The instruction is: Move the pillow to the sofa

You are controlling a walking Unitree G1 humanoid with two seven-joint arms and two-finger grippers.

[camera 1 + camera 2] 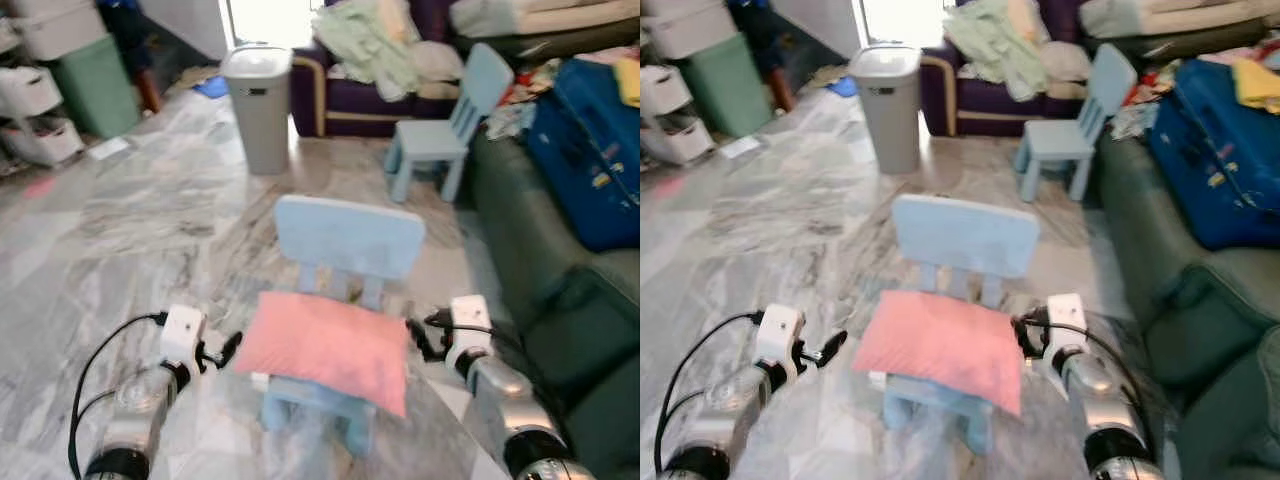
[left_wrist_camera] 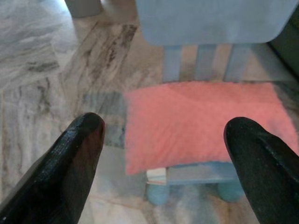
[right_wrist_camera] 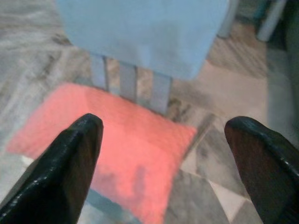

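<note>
- The left gripper [image 1: 232, 345] sits at the lower left of the head view, just beside the left edge of the pillow [image 1: 325, 347]; in its wrist view the two black fingers [image 2: 77, 154] are spread wide with nothing between them.
- The right gripper [image 1: 418, 338] is at the lower right of the head view, just beside the pillow's right edge; its fingers [image 3: 70, 158] are also spread apart and hold nothing.
- Whether either gripper touches the pillow cannot be told.
- The pink pillow lies flat on the seat of a small light blue chair [image 1: 349, 238], in the lower middle of the frame, overhanging the seat on both sides.
- A dark green sofa [image 1: 545, 270] runs along the right edge of the frame, with a blue bag [image 1: 590, 160] lying on it.
- A second light blue chair [image 1: 447, 125] stands in the upper right, near the sofa's far end.
- A grey bin [image 1: 258, 105] stands at the upper middle on the marble floor [image 1: 130, 230].
- Behind it, at the top of the frame, a purple couch [image 1: 345, 95] is heaped with pale cloth.
- White storage boxes [image 1: 35, 100] and a green bin are stacked in the upper left corner.
</note>
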